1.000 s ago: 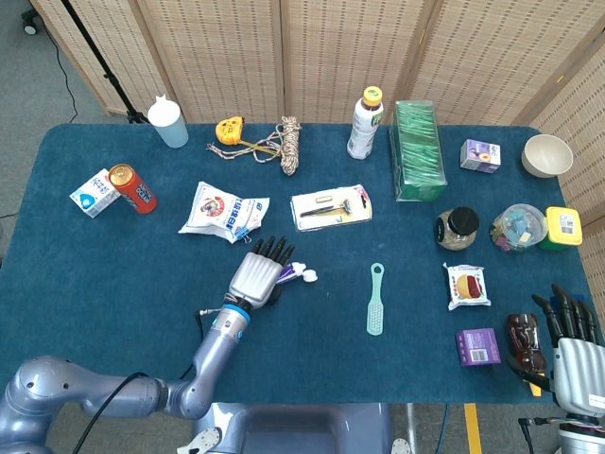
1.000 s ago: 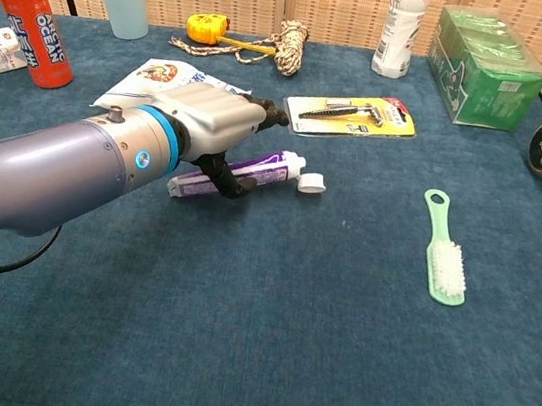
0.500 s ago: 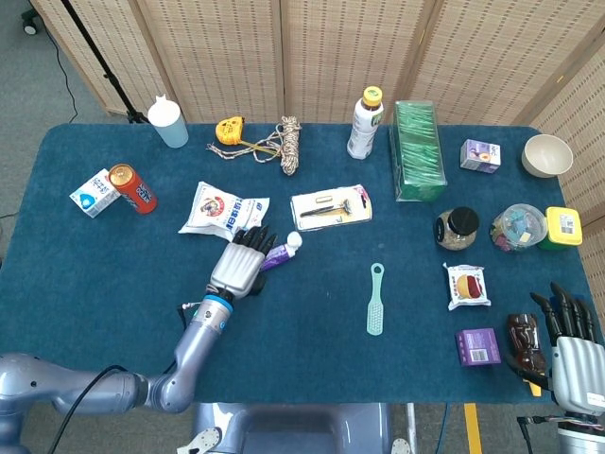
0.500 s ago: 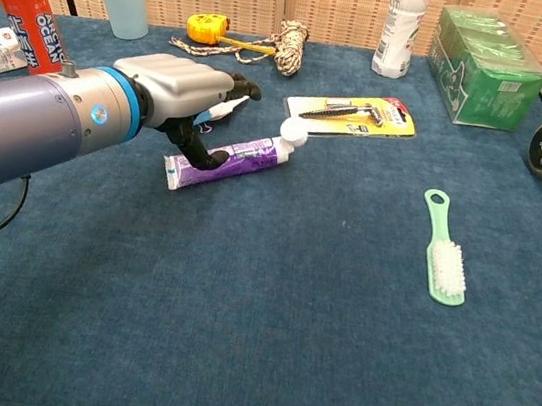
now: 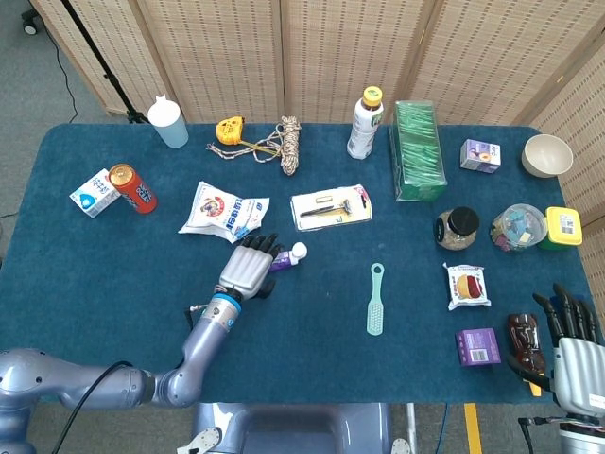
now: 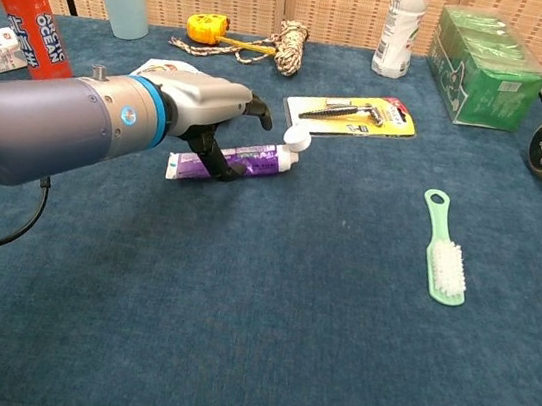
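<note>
Gripping a purple toothpaste tube (image 6: pixel 232 160), the left hand (image 5: pixel 248 267) lies palm-down over it near the middle of the blue table (image 5: pixel 113 274), dark fingers (image 6: pixel 209 152) curled round the tube's body. The tube lies flat on the cloth, its white cap (image 5: pixel 298 252) sticking out past the fingertips toward the razor pack (image 5: pixel 331 207), which sits just beyond it. A white snack bag (image 5: pixel 223 211) lies just behind the hand, close to its knuckles. A green brush (image 5: pixel 376 299) rests well apart to the right.

The right hand (image 5: pixel 570 345) shows only in the head view, at the table's near right corner, fingers straight and spread, holding nothing. A dark brown bottle (image 5: pixel 525 342) lies just beside it, and whether they touch cannot be told. A purple box (image 5: pixel 477 345) sits next to the bottle.
</note>
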